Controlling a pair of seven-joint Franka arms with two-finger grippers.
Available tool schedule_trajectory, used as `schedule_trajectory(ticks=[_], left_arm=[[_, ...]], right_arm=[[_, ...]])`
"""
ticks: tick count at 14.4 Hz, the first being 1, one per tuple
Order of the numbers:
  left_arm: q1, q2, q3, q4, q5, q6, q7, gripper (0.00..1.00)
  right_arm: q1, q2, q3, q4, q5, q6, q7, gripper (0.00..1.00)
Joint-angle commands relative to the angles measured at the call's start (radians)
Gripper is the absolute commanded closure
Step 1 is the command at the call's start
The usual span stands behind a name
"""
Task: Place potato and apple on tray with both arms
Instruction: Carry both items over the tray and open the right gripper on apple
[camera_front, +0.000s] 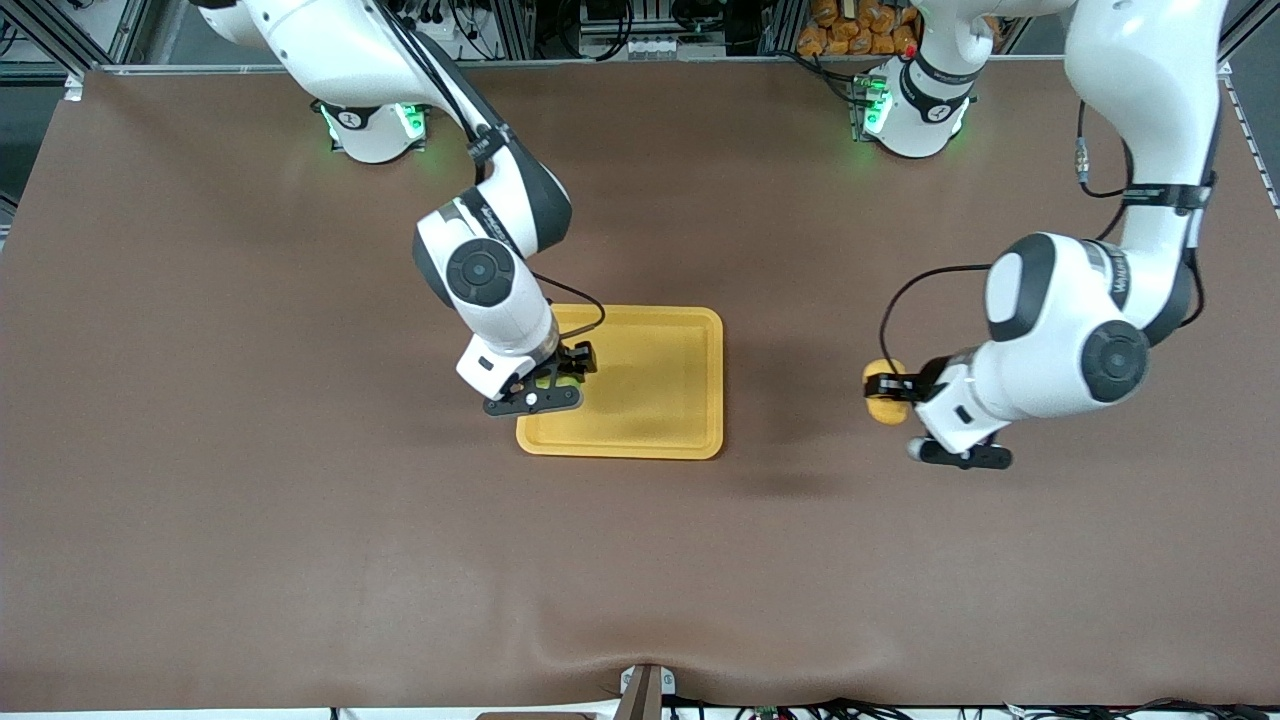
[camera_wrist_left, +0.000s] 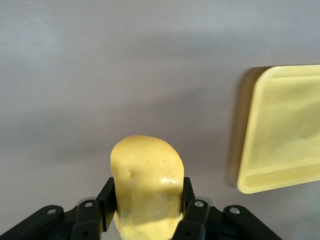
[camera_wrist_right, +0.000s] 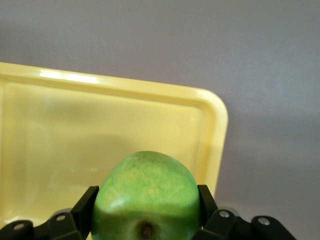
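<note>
The yellow-orange tray lies flat near the table's middle. My right gripper hangs over the tray's end toward the right arm, shut on the round green apple. In the right wrist view the black fingers press both sides of the apple, its stem dimple facing the camera, with the tray below. My left gripper is over bare cloth beside the tray, toward the left arm's end, shut on the oblong yellow potato. The left wrist view shows the potato between the pads and the tray off to one side.
A brown cloth covers the whole table, with a small bump at its edge nearest the front camera. Both arm bases stand along the farthest edge. Orange items sit off the table past the left arm's base.
</note>
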Motion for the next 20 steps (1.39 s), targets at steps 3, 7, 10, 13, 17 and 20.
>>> schedule_trajectory(ticks=[3,7,10,13,17,20], left_arm=[[-0.143,0.065,0.005,0.096,0.020,-0.024,-0.207,0.83],[-0.245,0.137,0.005,0.168,0.078,-0.013,-0.348,0.83],[-0.314,0.197,0.011,0.205,0.130,0.008,-0.476,0.82],[-0.364,0.240,0.014,0.210,0.133,0.094,-0.563,0.81],[-0.407,0.273,0.017,0.210,0.141,0.143,-0.606,0.81],[-0.423,0.301,0.017,0.210,0.181,0.165,-0.635,0.80]], right_arm=[[0.050,0.057,-0.021,-0.008,-0.030,0.043,0.082,0.66],[0.056,0.064,-0.021,-0.025,-0.056,0.043,0.092,0.62],[0.065,0.074,-0.022,-0.036,-0.098,0.045,0.121,0.62],[0.068,0.074,-0.023,-0.045,-0.122,0.045,0.133,0.32],[0.073,0.074,-0.021,-0.045,-0.164,0.043,0.179,0.00],[0.060,0.062,-0.020,-0.033,-0.164,0.039,0.181,0.00]])
